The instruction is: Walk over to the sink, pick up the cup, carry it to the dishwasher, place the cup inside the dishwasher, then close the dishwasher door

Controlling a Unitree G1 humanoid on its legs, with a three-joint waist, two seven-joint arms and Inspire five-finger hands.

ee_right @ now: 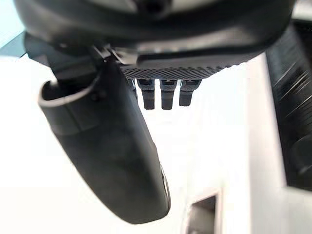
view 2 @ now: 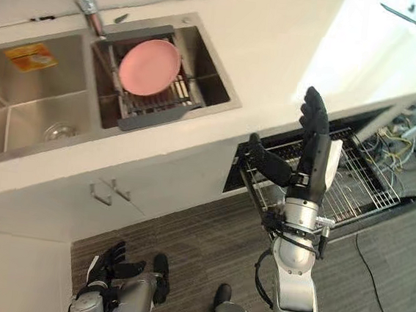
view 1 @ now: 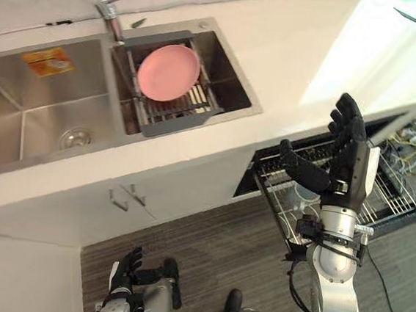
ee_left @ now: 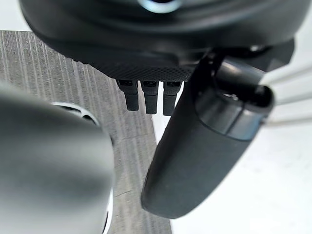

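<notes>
My right hand (view 1: 348, 151) is raised in front of the counter edge, open, fingers straight and thumb spread, holding nothing. Just beyond it the dishwasher's wire rack (view 1: 393, 190) stands pulled out over the open door (view 2: 391, 207). A pale cup-like shape (view 1: 306, 195) lies in the rack's near corner, partly hidden by my thumb and wrist. My left hand (view 1: 125, 267) hangs low over the floor at the lower left, its fingers relaxed and empty. In the right wrist view, the thumb (ee_right: 105, 146) and fingers (ee_right: 163, 95) stand out over the white counter.
The steel double sink (view 1: 27, 120) is set into the white counter (view 1: 291, 53), with a faucet (view 1: 108, 8) behind it. A pink plate (view 1: 169, 72) rests on a grey drying rack (view 1: 169, 112) across the right basin. White cabinet doors (view 1: 130, 196) sit below the counter, above a dark wood floor (view 1: 213, 252).
</notes>
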